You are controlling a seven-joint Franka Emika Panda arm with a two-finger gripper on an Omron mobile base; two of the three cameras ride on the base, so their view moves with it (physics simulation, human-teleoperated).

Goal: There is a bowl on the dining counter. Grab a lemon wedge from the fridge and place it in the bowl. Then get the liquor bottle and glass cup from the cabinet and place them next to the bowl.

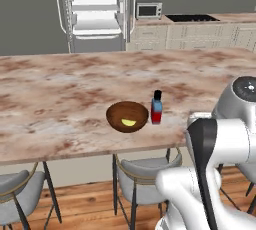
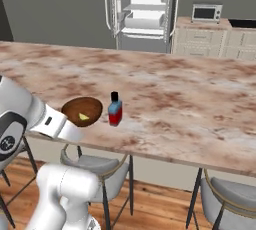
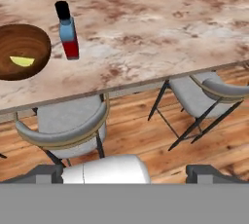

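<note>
Hand view: lemon wedge [image 3: 22, 61] lies inside the wooden bowl [image 3: 19, 51] on the worktop [image 3: 160, 28], liquor bottle [image 3: 68, 30] just beside the bowl, glass cup yet to come; end effector [image 3: 125, 174] wide, holding nothing.

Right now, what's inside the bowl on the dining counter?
A single lemon wedge lies on the floor of the bowl, and nothing else shows in it. The near inner wall is hidden by the rim. The liquor bottle stands just beside the bowl, outside it.
</note>
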